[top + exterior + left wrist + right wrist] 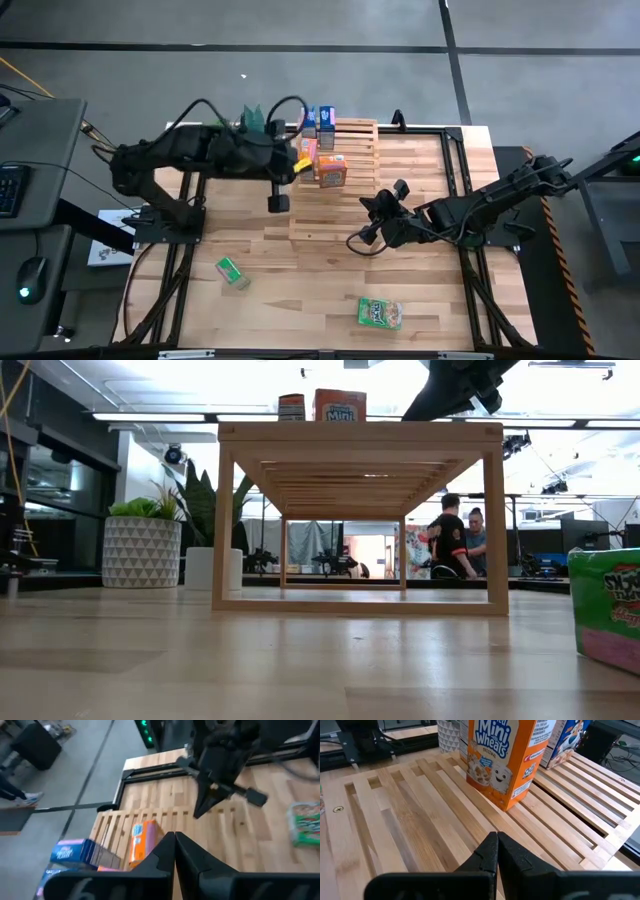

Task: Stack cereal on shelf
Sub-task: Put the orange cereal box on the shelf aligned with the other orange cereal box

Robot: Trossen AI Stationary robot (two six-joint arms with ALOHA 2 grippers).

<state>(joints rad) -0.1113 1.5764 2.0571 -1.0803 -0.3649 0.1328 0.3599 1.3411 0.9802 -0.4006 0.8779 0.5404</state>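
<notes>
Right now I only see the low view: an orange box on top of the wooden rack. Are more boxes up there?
Observer: Yes, a blue box stands at the far end of the shelf.
Operator: Is the green one on my right the only box left on the table?
Observer: No, a second green box lies on the table on the left arm's side.
Operator: Is either claw holding anything?
Observer: No, the left gripper and the right gripper are both shut on nothing.
</notes>
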